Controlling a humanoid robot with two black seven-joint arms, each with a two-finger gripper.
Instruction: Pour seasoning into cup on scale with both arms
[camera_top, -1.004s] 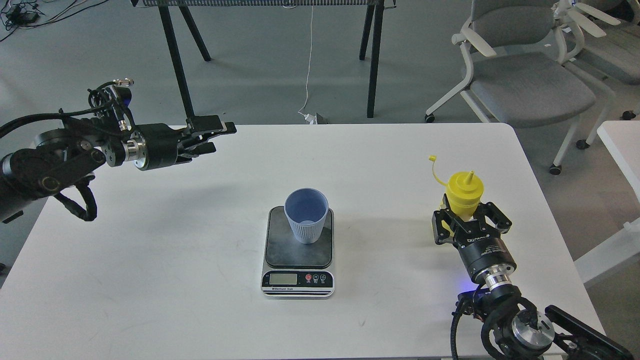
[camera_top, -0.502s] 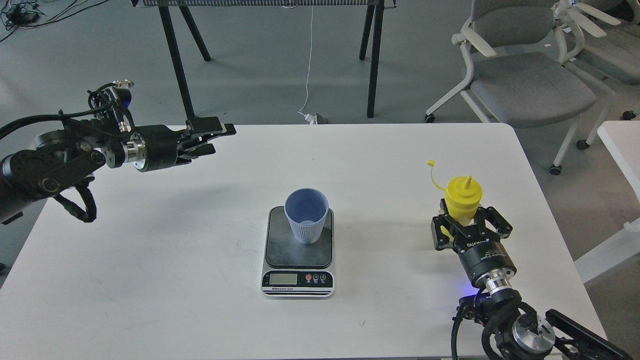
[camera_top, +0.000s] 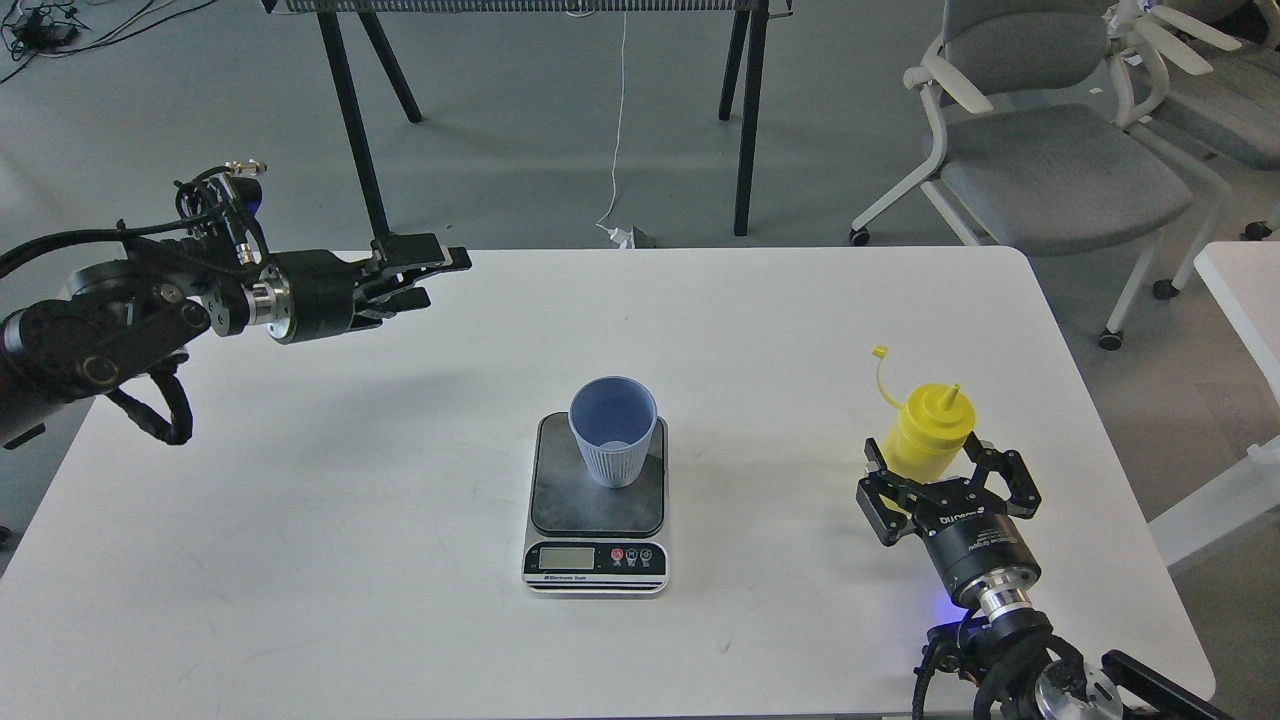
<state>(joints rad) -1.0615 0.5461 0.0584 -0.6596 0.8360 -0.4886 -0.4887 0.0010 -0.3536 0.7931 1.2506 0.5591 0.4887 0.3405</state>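
The yellow seasoning bottle (camera_top: 928, 432) stands upright near the table's right edge, its tethered cap (camera_top: 879, 352) hanging off and its nozzle bare. My right gripper (camera_top: 932, 468) comes in from the lower right, its fingers spread open around the bottle's lower body. The light blue ribbed cup (camera_top: 612, 430) stands upright on the dark platform of the scale (camera_top: 596, 520) at the table's middle. My left gripper (camera_top: 432, 272) hovers open and empty over the table's far left, well away from the cup.
The white table (camera_top: 300, 480) ends just right of the bottle. Grey office chairs (camera_top: 1050, 160) stand beyond the far right corner. Black stand legs (camera_top: 745, 110) and a white cable are behind the table's far edge.
My right gripper and the bottle have moved together toward the table's near edge and lower. The left arm, cup and scale have not moved.
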